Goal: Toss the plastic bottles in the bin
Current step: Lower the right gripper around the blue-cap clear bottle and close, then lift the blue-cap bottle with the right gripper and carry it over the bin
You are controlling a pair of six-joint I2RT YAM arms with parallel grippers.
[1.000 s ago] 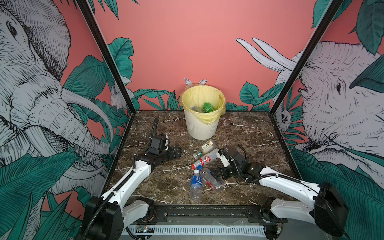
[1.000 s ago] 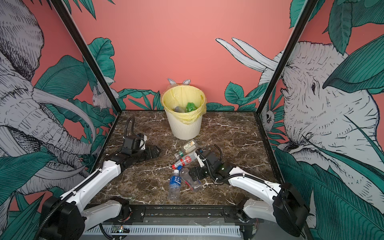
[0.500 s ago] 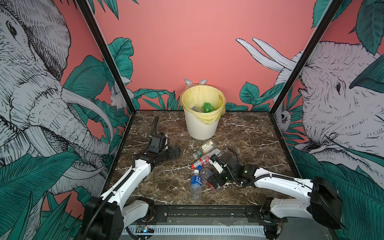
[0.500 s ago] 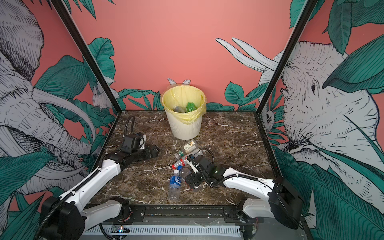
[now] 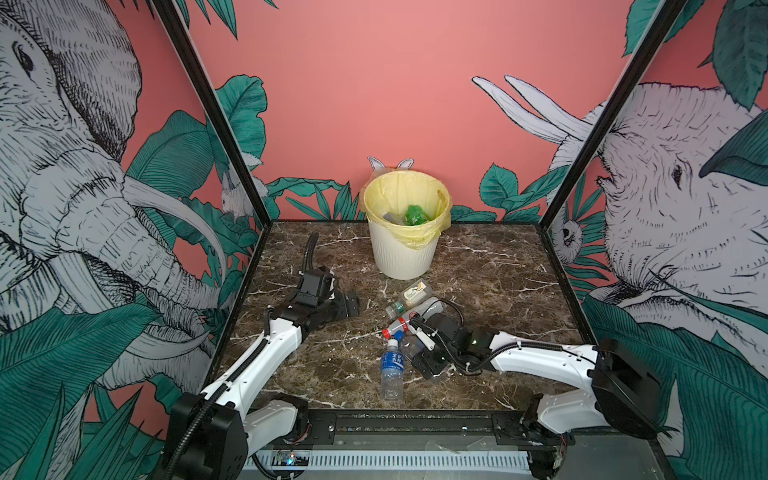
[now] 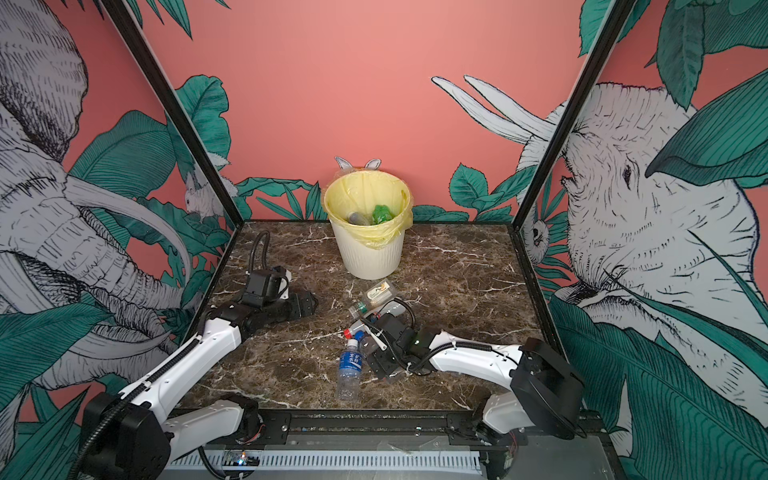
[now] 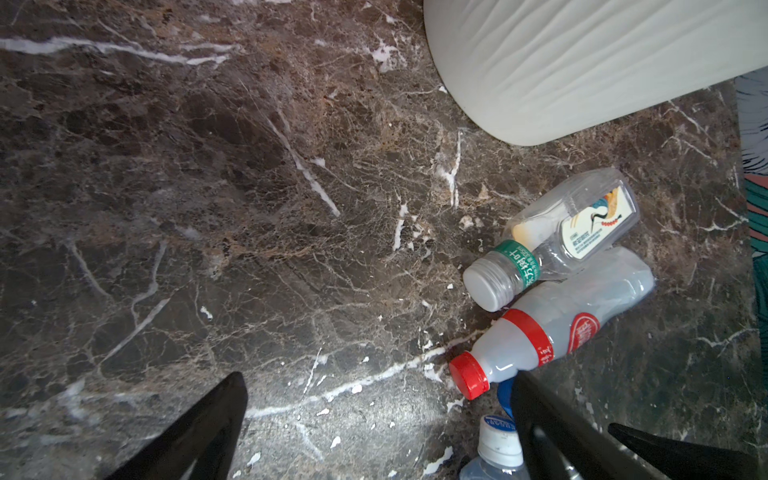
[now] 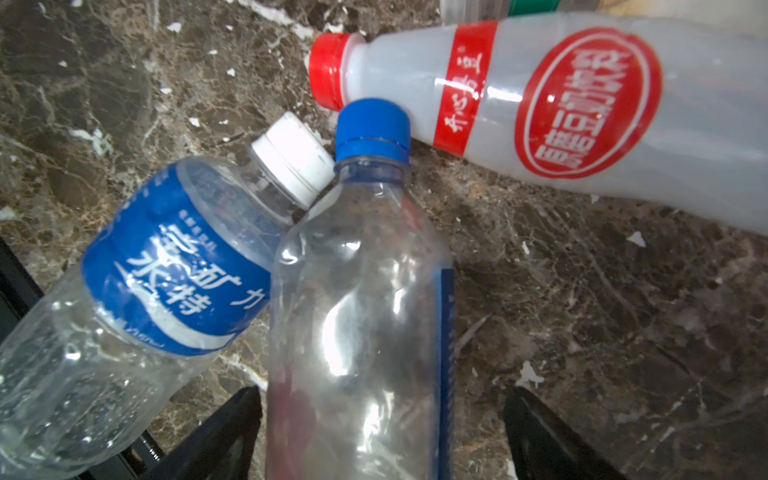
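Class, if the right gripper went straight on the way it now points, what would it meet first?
Likely the clear blue-capped bottle, which lies lengthwise inside the open right gripper. The red-capped bottle lies across, just beyond its cap.

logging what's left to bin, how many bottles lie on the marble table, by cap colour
red cap: 1, milky plastic bottle with a red oval label
blue cap: 1, clear plastic bottle with a blue side strip
white cap: 1, clear plastic bottle with a blue label
grey cap: 1, clear flat-sided bottle with a green neck band
total: 4
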